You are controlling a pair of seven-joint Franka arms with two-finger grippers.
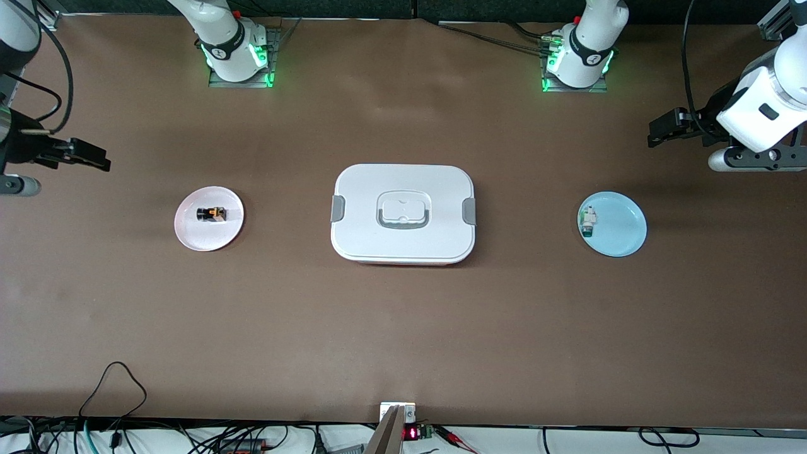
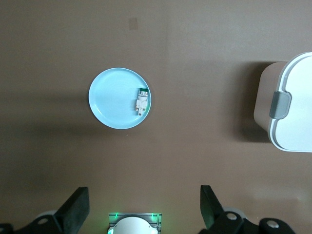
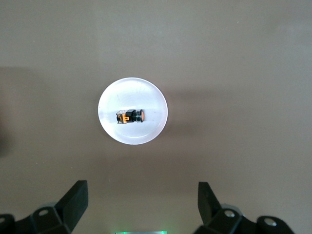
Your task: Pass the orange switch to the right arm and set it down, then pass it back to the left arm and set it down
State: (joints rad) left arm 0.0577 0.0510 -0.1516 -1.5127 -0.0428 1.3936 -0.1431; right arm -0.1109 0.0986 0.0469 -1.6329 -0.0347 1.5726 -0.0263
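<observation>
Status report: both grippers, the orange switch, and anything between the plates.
Left gripper and right gripper open, empty, raised over table ends. Small black-and-orange switch lying on pink plate. Large white lidded box sits mid-table between plates.

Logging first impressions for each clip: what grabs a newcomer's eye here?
The big white box dominates mid-table. Flanking it are a pink plate holding the orange switch toward the right arm's end, and a blue plate with a white-and-green switch toward the left arm's end. The left gripper and right gripper hover open above their plates.
</observation>
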